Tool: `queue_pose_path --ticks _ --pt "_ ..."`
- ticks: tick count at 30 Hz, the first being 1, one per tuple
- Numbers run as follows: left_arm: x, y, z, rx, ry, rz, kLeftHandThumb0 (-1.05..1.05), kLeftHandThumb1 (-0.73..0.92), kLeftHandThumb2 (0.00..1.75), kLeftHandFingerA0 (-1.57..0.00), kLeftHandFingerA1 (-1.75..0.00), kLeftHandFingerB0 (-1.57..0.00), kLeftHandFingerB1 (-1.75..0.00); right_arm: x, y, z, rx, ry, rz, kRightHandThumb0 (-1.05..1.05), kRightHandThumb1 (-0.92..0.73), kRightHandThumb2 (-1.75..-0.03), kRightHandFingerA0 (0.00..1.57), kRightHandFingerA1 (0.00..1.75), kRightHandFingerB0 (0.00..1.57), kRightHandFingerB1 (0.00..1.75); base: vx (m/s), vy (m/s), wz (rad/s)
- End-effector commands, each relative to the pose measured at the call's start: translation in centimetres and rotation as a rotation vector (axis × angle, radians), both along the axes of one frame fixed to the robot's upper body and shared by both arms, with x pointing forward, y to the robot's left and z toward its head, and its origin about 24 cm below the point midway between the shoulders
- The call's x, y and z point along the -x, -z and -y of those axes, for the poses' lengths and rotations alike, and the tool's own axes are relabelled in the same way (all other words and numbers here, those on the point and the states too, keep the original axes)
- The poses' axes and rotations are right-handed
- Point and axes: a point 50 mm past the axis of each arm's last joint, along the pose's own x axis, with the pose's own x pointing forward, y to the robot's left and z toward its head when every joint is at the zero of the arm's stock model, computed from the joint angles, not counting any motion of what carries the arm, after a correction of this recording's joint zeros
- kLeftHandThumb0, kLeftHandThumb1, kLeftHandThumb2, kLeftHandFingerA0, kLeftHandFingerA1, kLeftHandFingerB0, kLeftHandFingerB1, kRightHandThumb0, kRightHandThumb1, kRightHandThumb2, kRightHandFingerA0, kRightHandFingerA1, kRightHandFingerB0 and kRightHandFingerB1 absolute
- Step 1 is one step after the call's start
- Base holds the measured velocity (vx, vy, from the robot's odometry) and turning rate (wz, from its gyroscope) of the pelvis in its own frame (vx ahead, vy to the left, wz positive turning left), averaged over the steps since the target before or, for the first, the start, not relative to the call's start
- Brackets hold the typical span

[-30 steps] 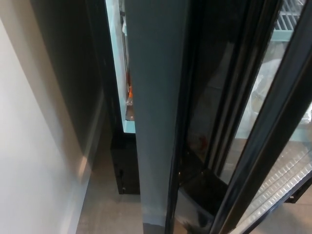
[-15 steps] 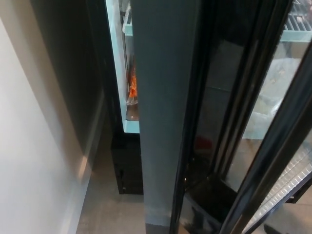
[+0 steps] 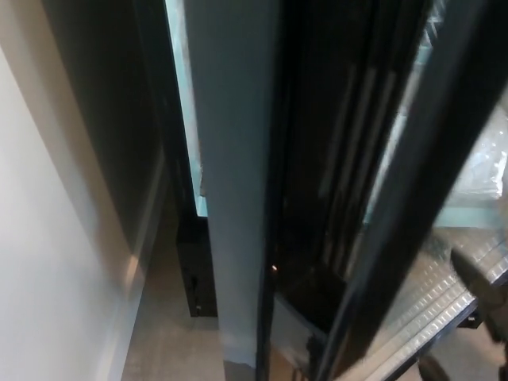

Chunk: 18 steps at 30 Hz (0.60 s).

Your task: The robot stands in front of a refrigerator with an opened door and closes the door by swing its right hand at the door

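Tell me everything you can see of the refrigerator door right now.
The refrigerator door stands open, seen edge-on as a tall grey slab running from the top of the picture to the floor. Its edge looks smooth and matte. A black frame with glass lies to its right, blurred. Left of it, a narrow strip of the lit interior shows. A dark blurred shape, perhaps the right hand, sits at lower right; contact cannot be told.

**Dim, motion-blurred frame**

Heavy blur overall, worst on the dark door (image 3: 373, 198) frame at right. Only strong light: a cool strip from the fridge (image 3: 186, 119) interior. Wall (image 3: 48, 262) at left softly lit, shadow along its base. Blurred dark shape lower right, possibly a hand.
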Motion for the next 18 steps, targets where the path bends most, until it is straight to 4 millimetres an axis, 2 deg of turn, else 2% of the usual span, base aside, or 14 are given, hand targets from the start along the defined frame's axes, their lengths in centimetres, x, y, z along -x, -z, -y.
queue_pose_path --ticks 1,2,3,4,5,6,7,10,11,13,14,15,17,18 --pt "-2.2 -0.9 0.1 -0.044 0.104 0.112 -0.51 0.74 0.62 -0.55 -0.41 -0.5 -0.38 3.7 -17.1 -2.9 -0.116 -0.025 1.176 -0.84 -0.6 -0.6 0.26 0.33 0.38 0.32 0.0 0.0 0.0" --pt "-2.3 -0.9 0.1 -0.042 0.104 0.114 -0.51 0.74 0.62 -0.55 -0.41 -0.5 -0.38 3.5 -17.2 -3.1 -0.138 -0.048 1.177 -0.84 -0.6 -0.6 0.26 0.33 0.38 0.32 0.0 0.0 0.0" --pt "-2.9 -1.0 0.2 -0.037 0.102 0.126 -0.5 0.74 0.62 -0.52 -0.4 -0.5 -0.38 1.3 -18.2 -4.7 -0.14 -0.034 1.169 -0.79 -0.45 -0.91 0.13 0.51 0.32 0.52 0.0 0.0 0.0" --pt "-3.0 -1.0 0.2 -0.036 0.102 0.129 -0.5 0.74 0.62 -0.52 -0.4 -0.5 -0.38 0.7 -18.5 -5.2 -0.137 -0.028 1.168 -0.79 -0.45 -0.91 0.13 0.51 0.32 0.52 0.0 0.0 0.0" --pt "-3.1 -1.1 0.2 -0.031 0.096 0.137 -0.48 0.74 0.62 -0.52 -0.41 -0.5 -0.39 -1.3 -17.6 -6.2 0.005 0.025 1.049 -0.59 -0.84 -0.65 0.14 0.26 0.22 0.28 0.0 0.0 0.0" --pt "-3.1 -1.2 0.2 -0.027 0.092 0.141 -0.48 0.74 0.62 -0.52 -0.41 -0.5 -0.39 -2.6 -16.5 -6.6 0.112 0.06 0.962 -0.59 -0.84 -0.65 0.14 0.26 0.22 0.28 0.0 0.0 0.0" --pt "-3.2 -1.3 0.1 -0.028 0.097 0.149 -0.49 0.75 0.63 -0.51 -0.41 -0.5 -0.39 -4.9 -15.2 -6.9 0.174 0.008 0.821 -0.32 -0.6 -1.11 0.0 0.49 0.0 0.46 0.0 0.0 0.0" --pt "-2.6 -1.2 0.2 -0.02 0.098 0.15 -0.49 0.75 0.63 -0.52 -0.41 -0.49 -0.39 -10.9 -12.4 -7.3 0.246 -0.122 0.504 -0.32 -0.6 -1.11 0.0 0.49 0.0 0.46 0.0 0.0 0.0" --pt "-2.2 -1.2 0.1 -0.02 0.091 0.143 -0.49 0.75 0.63 -0.52 -0.41 -0.49 -0.39 -11.9 -11.8 -7.6 0.266 -0.134 0.453 -0.58 -0.87 -0.69 0.11 0.2 0.16 0.27 0.0 0.0 0.0" --pt "-1.9 -1.1 0.1 -0.021 0.086 0.138 -0.49 0.75 0.63 -0.52 -0.41 -0.49 -0.39 -12.3 -11.5 -7.7 0.277 -0.14 0.429 -0.58 -0.87 -0.69 0.11 0.2 0.16 0.27 0.0 0.0 0.0" --pt "-1.6 -1.0 0.0 -0.023 0.077 0.132 -0.48 0.74 0.62 -0.51 -0.4 -0.5 -0.39 -14.1 -10.5 -8.0 0.315 -0.148 0.35 -0.31 -0.62 -1.11 0.0 0.49 0.0 0.46 0.0 0.0 0.0" --pt "-1.7 -1.0 0.0 -0.031 0.076 0.127 -0.5 0.75 0.63 -0.5 -0.39 -0.49 -0.38 -16.9 -9.0 -7.9 0.364 -0.135 0.22 -0.31 -0.61 -1.11 0.0 0.48 0.0 0.46 0.0 0.0 0.0" --pt "-1.7 -1.0 0.0 -0.04 0.081 0.124 -0.5 0.75 0.63 -0.5 -0.39 -0.49 -0.38 -18.5 -8.0 -7.6 0.39 -0.117 0.131 -0.31 -0.61 -1.11 0.0 0.48 0.0 0.46 0.0 0.0 0.0" --pt "-1.7 -1.0 -0.1 -0.041 0.081 0.126 -0.49 0.74 0.62 -0.51 -0.41 -0.49 -0.38 -19.6 -6.7 -7.0 0.429 -0.096 0.037 -0.53 -0.82 -0.65 0.15 0.28 0.2 0.29 0.0 0.0 0.0"
